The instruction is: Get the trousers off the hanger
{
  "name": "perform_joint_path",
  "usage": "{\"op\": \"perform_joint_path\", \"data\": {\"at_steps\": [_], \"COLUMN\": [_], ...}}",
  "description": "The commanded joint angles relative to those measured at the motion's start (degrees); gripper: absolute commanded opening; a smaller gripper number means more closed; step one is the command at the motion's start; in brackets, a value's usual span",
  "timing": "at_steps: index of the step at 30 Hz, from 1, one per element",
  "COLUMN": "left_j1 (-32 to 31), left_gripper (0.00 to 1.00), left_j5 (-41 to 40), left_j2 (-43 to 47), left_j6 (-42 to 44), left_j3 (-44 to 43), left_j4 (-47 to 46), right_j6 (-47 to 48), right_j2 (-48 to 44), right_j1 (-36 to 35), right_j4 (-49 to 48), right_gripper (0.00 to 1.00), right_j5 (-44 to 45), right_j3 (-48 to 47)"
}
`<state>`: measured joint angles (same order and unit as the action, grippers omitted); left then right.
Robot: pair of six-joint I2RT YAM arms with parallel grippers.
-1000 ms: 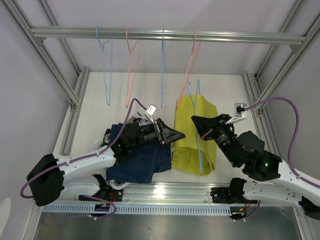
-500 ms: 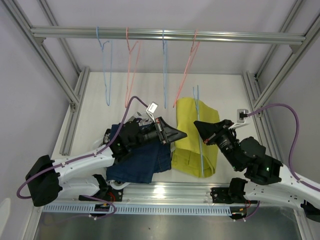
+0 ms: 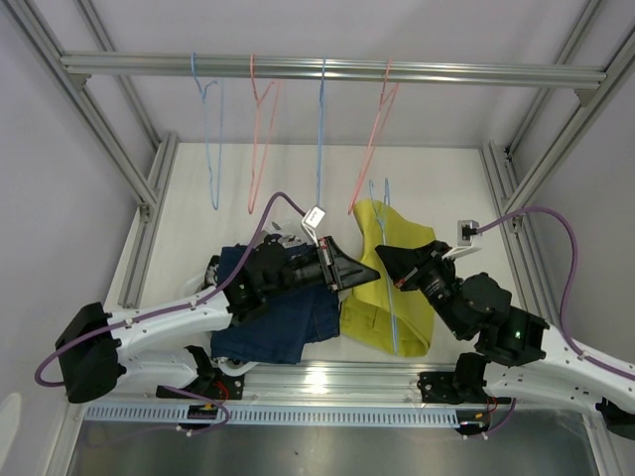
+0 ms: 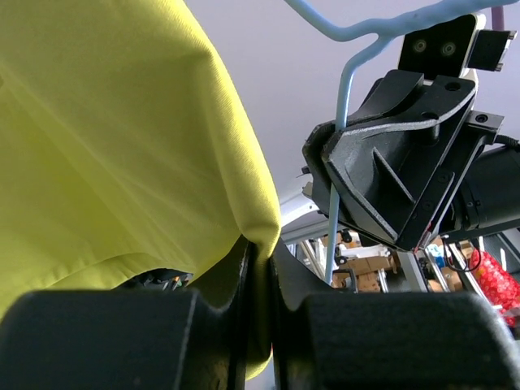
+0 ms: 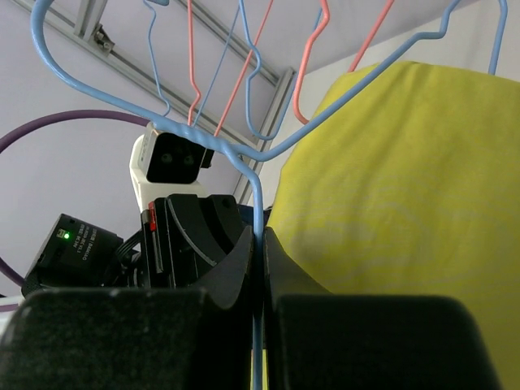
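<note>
The mustard yellow trousers (image 3: 405, 283) hang draped over a light blue hanger (image 3: 394, 307) just above the table, right of centre. My right gripper (image 3: 383, 254) is shut on the hanger's wire; in the right wrist view the gripper (image 5: 260, 253) pinches the blue hanger (image 5: 255, 191) beside the yellow trousers (image 5: 406, 179). My left gripper (image 3: 370, 271) meets the cloth's left edge. In the left wrist view this gripper (image 4: 262, 272) is shut on a fold of the yellow trousers (image 4: 122, 146), with the hanger (image 4: 337, 162) just beyond it.
Navy trousers (image 3: 283, 322) lie on the table under my left arm, on top of other dark cloth (image 3: 213, 270). Several bare hangers, blue (image 3: 211, 129) and pink (image 3: 260, 129), dangle from the top rail (image 3: 327, 67). Frame posts stand at both sides.
My left gripper has reached right to the yellow trousers and closed on their edge. The right gripper, with the hanger, has shifted a little down.
</note>
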<state>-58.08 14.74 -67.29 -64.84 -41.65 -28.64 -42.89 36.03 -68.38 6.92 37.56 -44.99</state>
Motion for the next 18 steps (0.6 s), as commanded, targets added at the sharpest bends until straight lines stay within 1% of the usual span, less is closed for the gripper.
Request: {"op": "perform_joint_path", "data": {"at_steps": [1, 6, 11, 14, 16, 18], "left_j1": [-1.06, -1.94, -2.21, -2.21, -2.30, -2.30], "left_gripper": [0.13, 0.13, 0.13, 0.09, 0.03, 0.01], "left_j5": [0.11, -0.06, 0.11, 0.11, 0.63, 0.82], "left_j2": [0.05, -0.13, 0.31, 1.63, 2.42, 4.35], "left_j6": [2.17, 4.45, 6.04, 7.35, 8.40, 11.12], "left_j3": [-3.87, -5.90, -5.99, -5.90, -6.60, -8.35], "left_j4": [-2.47, 0.25, 1.57, 2.54, 3.06, 6.30], "right_j6": [-1.58, -2.72, -3.42, -3.51, -3.51, -3.51], "right_j2": [-1.14, -1.14, 0.62, 0.88, 0.71, -0.25], "right_j1": [0.09, 0.09, 0.09, 0.09, 0.09, 0.09], "right_j4": [-5.34, -7.43, -9.11, -9.56, -8.68, -7.19], "right_gripper": [0.00, 0.00, 0.00, 0.00, 0.00, 0.00], "right_j5": [-0.56, -2.23, -2.93, -3.11, -2.58, -1.97], "right_j3": [-0.27, 0.52, 0.69, 0.96, 0.87, 0.87]}}
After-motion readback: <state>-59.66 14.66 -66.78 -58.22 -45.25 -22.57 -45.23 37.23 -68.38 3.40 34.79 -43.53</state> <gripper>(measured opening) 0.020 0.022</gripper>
